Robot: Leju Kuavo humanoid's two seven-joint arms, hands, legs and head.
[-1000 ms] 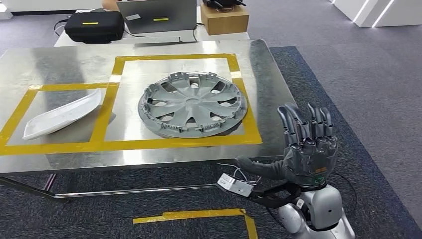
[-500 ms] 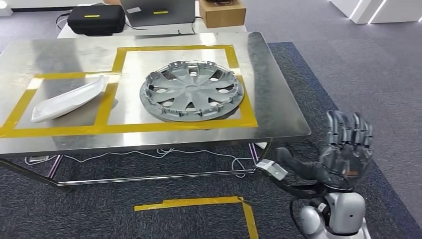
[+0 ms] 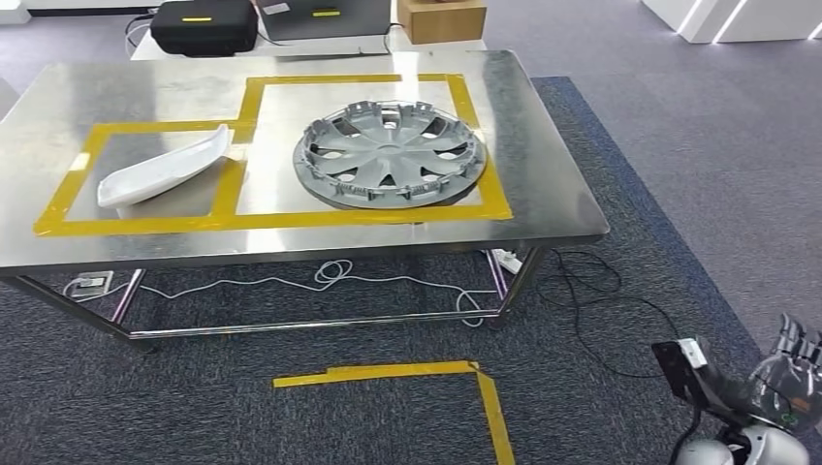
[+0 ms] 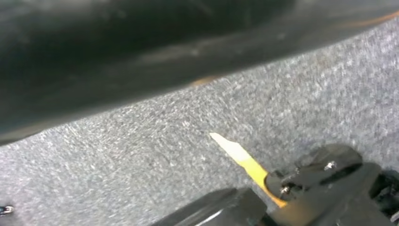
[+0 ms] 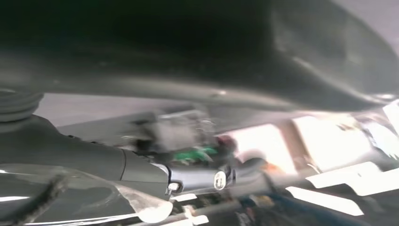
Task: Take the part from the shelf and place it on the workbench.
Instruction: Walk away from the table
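Hubcap [image 3: 390,155] sits flat on the desk [image 3: 543,184]; right hand [image 3: 790,373] hangs low, fingers apart, empty.

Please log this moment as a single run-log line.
wheel cover: flat on workbench | white tray: beside it | right hand: low, empty

Dark grey robot hand [image 3: 793,373] (green marking) — silver wrist.

A robotics lab: taped steel workbench [image 3: 543,145] (laptop [image 3: 325,15] behind) on grey carpet [image 3: 679,145].
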